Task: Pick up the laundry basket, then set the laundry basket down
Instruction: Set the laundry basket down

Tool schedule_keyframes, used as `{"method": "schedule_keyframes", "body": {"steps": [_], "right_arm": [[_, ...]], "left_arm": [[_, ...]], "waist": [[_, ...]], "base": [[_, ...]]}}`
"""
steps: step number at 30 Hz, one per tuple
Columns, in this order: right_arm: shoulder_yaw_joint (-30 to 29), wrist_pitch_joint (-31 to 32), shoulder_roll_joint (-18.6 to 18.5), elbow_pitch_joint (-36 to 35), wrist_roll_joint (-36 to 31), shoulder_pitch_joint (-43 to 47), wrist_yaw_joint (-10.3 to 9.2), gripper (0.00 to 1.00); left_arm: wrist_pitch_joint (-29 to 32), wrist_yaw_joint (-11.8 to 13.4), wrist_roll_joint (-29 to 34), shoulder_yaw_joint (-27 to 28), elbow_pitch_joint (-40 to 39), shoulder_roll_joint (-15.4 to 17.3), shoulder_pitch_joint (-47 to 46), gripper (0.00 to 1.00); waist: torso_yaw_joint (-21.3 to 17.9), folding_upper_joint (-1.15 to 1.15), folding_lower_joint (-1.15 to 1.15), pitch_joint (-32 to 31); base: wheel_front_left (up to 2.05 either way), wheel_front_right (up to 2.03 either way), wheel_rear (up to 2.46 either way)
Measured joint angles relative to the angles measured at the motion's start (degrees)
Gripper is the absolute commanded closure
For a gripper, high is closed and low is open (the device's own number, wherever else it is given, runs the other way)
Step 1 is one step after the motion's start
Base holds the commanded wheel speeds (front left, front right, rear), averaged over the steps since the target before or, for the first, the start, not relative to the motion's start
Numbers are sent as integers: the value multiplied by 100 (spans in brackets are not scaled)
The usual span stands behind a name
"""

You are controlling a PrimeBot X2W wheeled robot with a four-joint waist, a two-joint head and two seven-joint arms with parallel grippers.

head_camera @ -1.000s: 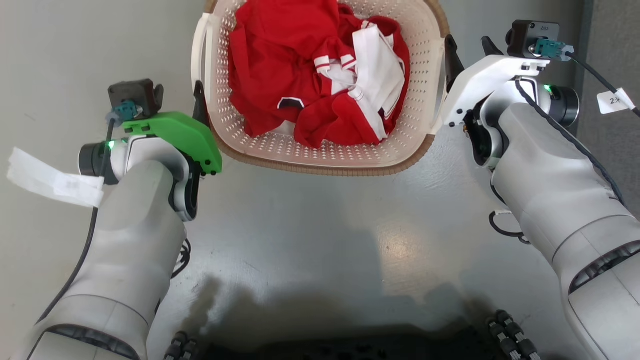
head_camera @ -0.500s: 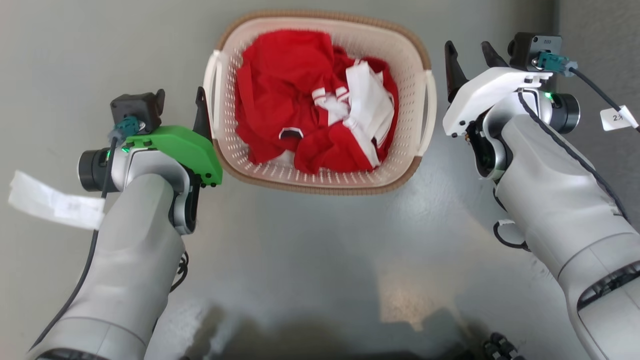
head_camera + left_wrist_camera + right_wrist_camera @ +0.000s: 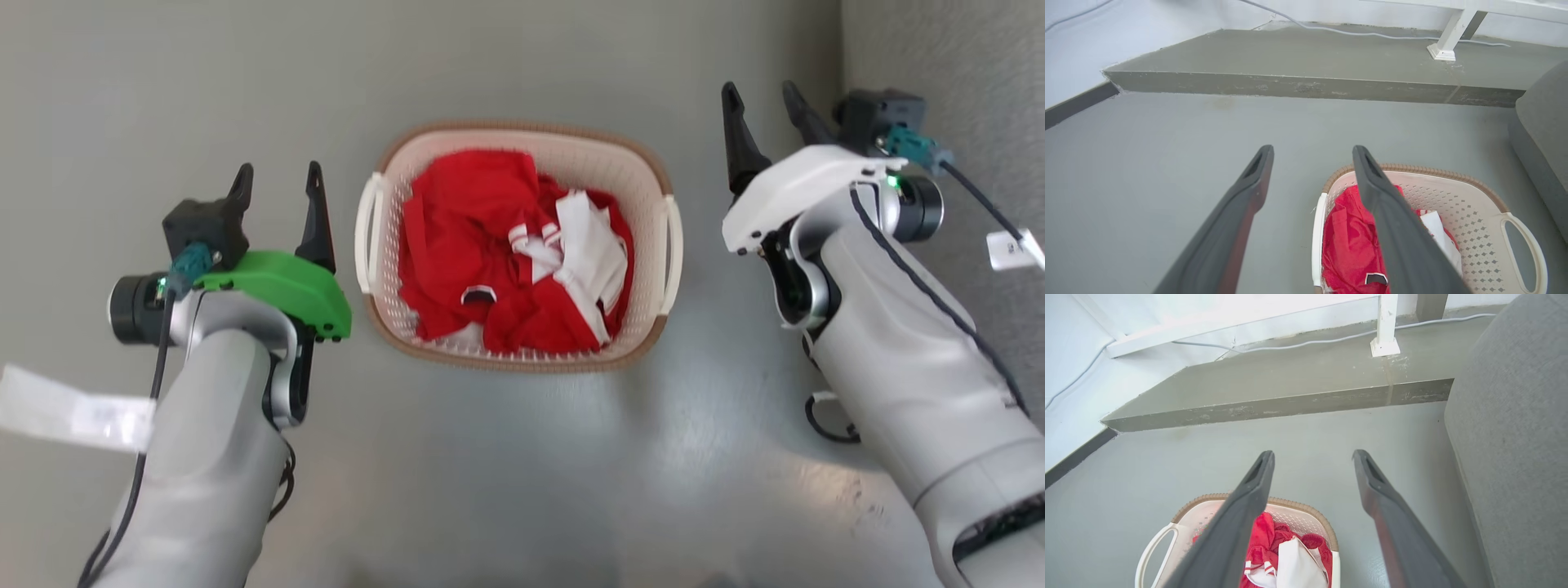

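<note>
Laundry basket sits on the floor between the left end effector and right end effector, both fingers-apart and empty, cable tags too blurry to read.

The laundry basket lies between left claw and right claw.

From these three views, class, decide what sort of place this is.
Probably a room in a home, or a mock-up of one: a laundry basket of red and white clothes stands on a smooth grey floor, near a grey upholstered sofa.
</note>
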Motion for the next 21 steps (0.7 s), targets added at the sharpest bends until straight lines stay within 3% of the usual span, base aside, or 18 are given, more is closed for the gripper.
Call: {"method": "schedule_keyframes", "body": {"steps": [21], "right_arm": [[-812, 0, 104, -1767, -817, 2281, -84, 0]], "left_arm": [[0, 98, 778, 972, -1757, 135, 2332, 0]], "waist": [[-28, 0, 0, -1716]], "base": [[0, 0, 0]]}}
